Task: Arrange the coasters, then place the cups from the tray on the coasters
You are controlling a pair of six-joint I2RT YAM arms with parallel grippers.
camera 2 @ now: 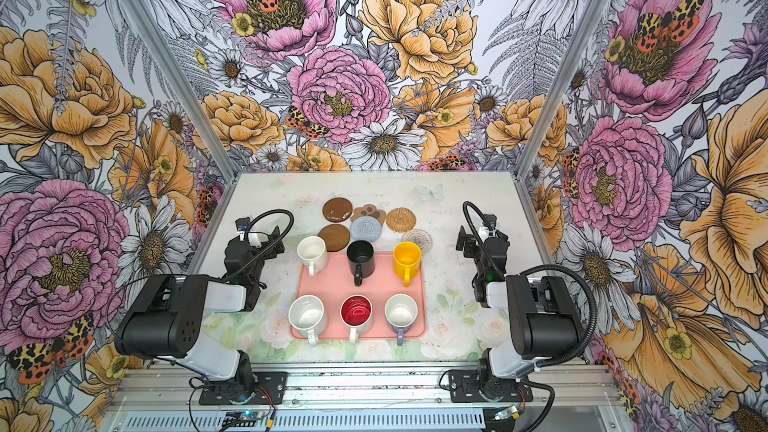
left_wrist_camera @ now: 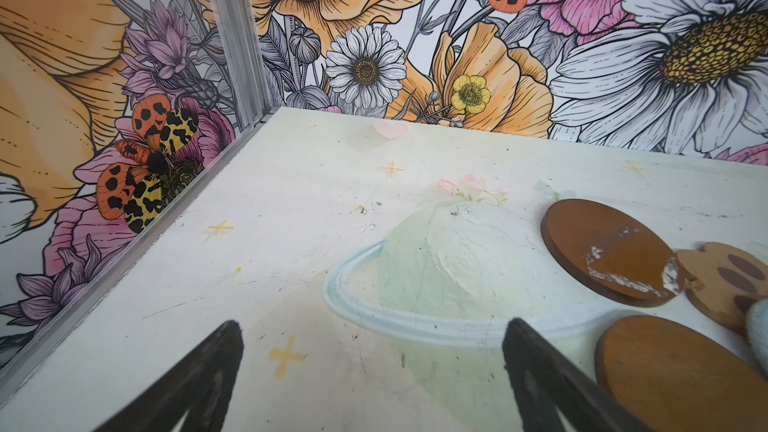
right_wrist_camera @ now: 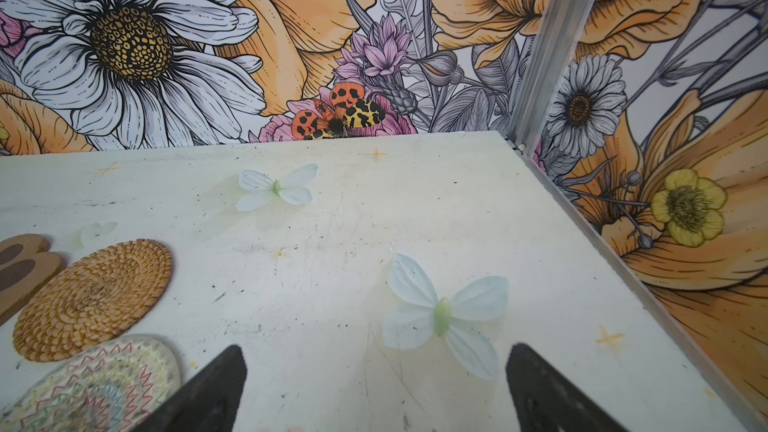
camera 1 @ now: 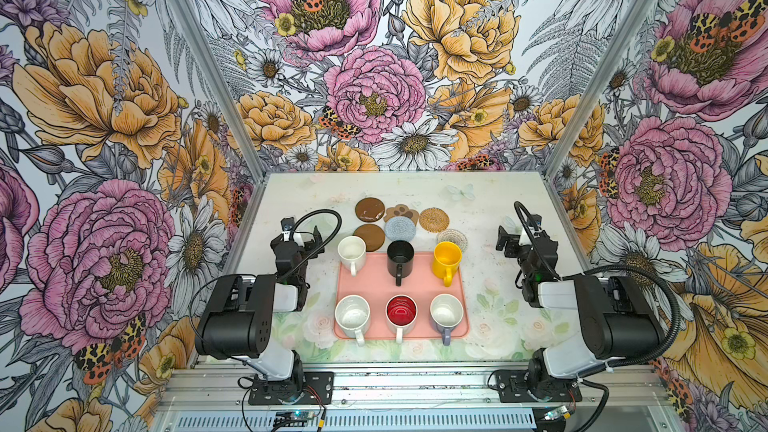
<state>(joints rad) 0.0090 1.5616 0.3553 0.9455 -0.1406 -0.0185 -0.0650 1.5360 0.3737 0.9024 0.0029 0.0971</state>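
In both top views a pink tray (camera 1: pixel 417 284) (camera 2: pixel 380 284) carries several cups: white (camera 1: pixel 351 250), black (camera 1: pixel 400 257) and yellow (camera 1: pixel 447 258) behind, white (camera 1: pixel 352 314), red-lined (camera 1: pixel 401 311) and lavender (camera 1: pixel 446 312) in front. Behind the tray the coasters lie bunched: two brown discs (camera 1: pixel 370 209) (camera 1: pixel 370 237), a paw shape (camera 1: pixel 400 214), grey-blue woven (camera 1: pixel 400 228), rattan (camera 1: pixel 434 219), cream woven (camera 1: pixel 452 238). My left gripper (camera 1: pixel 309 236) (left_wrist_camera: pixel 372 324) hovers open left of the brown discs (left_wrist_camera: pixel 611 251). Right of the rattan coaster (right_wrist_camera: pixel 91 301), my right gripper (camera 1: pixel 505 241) (right_wrist_camera: pixel 376 349) is open and empty.
Floral walls with aluminium posts (camera 1: pixel 249 176) (camera 1: pixel 548 172) close the table on three sides. Both arm bases (camera 1: pixel 291 388) (camera 1: pixel 536 386) sit at the front edge. Flat printed butterflies (right_wrist_camera: pixel 442 313) and a printed planet (left_wrist_camera: pixel 449 272) mark the tabletop.
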